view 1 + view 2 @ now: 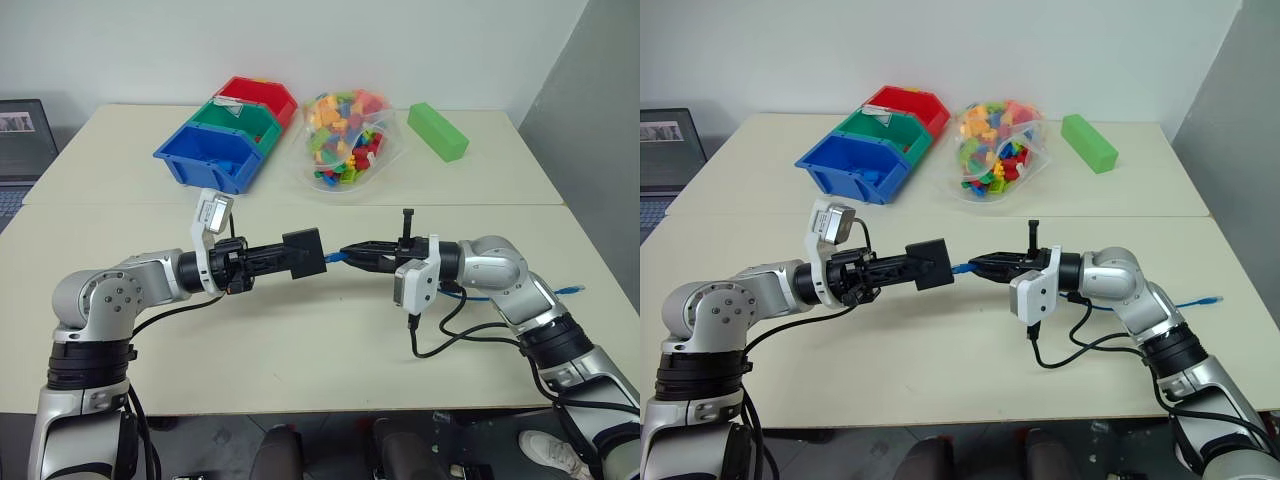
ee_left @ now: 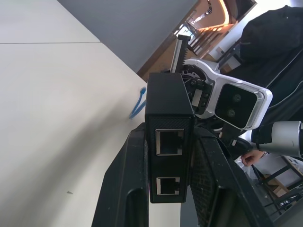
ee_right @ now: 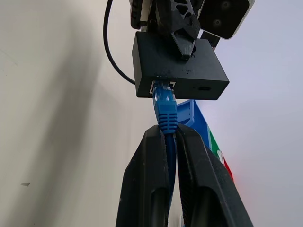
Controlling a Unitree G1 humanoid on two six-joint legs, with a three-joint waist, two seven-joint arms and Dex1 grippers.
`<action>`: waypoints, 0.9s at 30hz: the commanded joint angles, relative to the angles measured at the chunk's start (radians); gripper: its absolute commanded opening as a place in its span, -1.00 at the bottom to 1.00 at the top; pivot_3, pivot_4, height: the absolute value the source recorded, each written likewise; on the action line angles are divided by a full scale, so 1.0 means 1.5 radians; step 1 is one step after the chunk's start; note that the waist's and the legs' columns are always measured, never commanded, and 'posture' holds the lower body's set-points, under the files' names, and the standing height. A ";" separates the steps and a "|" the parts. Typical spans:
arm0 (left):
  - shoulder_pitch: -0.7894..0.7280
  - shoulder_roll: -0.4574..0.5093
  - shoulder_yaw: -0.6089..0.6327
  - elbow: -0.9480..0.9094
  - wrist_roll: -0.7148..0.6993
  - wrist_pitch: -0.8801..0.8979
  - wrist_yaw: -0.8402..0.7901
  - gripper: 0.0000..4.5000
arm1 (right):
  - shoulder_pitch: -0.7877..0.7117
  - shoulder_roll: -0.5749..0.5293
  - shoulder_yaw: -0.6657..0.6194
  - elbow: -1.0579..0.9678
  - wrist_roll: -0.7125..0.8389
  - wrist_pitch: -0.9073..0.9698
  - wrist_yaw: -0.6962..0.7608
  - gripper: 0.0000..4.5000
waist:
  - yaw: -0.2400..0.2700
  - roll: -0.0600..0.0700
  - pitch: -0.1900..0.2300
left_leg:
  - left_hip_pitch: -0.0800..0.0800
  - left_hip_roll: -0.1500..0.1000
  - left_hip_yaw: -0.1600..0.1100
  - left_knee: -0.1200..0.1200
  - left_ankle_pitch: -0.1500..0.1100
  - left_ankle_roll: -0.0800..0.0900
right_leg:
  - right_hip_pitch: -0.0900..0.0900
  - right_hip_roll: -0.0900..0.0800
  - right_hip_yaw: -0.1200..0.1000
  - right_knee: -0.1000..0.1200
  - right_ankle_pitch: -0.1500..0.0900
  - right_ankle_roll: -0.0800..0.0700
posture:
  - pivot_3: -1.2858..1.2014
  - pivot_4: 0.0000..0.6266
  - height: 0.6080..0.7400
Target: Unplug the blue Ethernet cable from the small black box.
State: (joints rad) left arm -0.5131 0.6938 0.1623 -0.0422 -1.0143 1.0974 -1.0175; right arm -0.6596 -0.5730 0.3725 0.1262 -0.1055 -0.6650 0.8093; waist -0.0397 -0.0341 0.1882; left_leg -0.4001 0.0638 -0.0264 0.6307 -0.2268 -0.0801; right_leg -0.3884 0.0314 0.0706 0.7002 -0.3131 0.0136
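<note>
The left gripper (image 1: pixel 285 256) squeezes the small black box (image 1: pixel 304 252); the right gripper (image 1: pixel 352 254) pinches the plugged-in blue cable (image 3: pixel 165 109)

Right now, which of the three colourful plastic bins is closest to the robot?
The blue plastic bin. It sits at the front of the row; the green bin is behind it and the red bin farthest back.

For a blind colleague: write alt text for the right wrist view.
The right gripper pinches the blue Ethernet cable just behind its plug, which is still seated in the small black box. The left gripper holds that box above a pale table.
</note>
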 commanded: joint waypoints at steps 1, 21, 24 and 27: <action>-0.010 0.003 -0.010 -0.010 0.023 -0.022 -0.008 -0.66 | -0.016 -0.017 -0.011 -0.032 -0.018 -0.040 0.010 -1.00 | 0.001 0.000 0.000 | 0.000 0.000 0.000 0.000 0.000 0.000 | 0.000 0.000 0.000 0.000 0.000 0.000 | 0.03 -0.52 1.00; -0.009 0.033 -0.094 0.008 0.154 -0.198 -0.196 -0.66 | 0.058 -0.033 -0.073 -0.311 0.534 0.799 0.037 0.17 | 0.005 0.000 0.000 | 0.000 0.000 0.000 0.000 0.000 0.000 | 0.000 0.000 0.000 0.001 0.000 0.000 | 0.03 -0.52 1.00; -0.017 0.032 -0.091 0.014 0.151 -0.193 -0.205 -0.66 | 0.062 0.000 -0.089 -0.298 0.587 0.883 0.019 0.17 | 0.004 0.000 0.000 | 0.000 0.000 0.000 0.000 0.000 0.000 | 0.000 0.000 0.000 0.001 0.000 0.000 | 0.03 -0.52 1.00; -0.021 0.032 -0.089 0.015 0.153 -0.191 -0.207 -0.66 | 0.063 0.021 -0.105 -0.301 0.611 0.927 0.007 0.17 | 0.005 0.000 0.000 | -0.001 0.000 0.000 0.000 0.000 0.000 | -0.001 0.000 0.000 0.000 0.000 0.000 | 0.03 -0.52 1.00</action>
State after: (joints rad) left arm -0.5237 0.7409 0.0090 -0.0187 -0.7719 0.8160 -1.3144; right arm -0.5561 -0.5573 0.2627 -0.3032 0.7625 0.6800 0.8340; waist -0.0327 -0.0340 0.1883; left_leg -0.4013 0.0637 -0.0267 0.6308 -0.2269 -0.0797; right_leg -0.3894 0.0319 0.0701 0.7000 -0.3132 0.0137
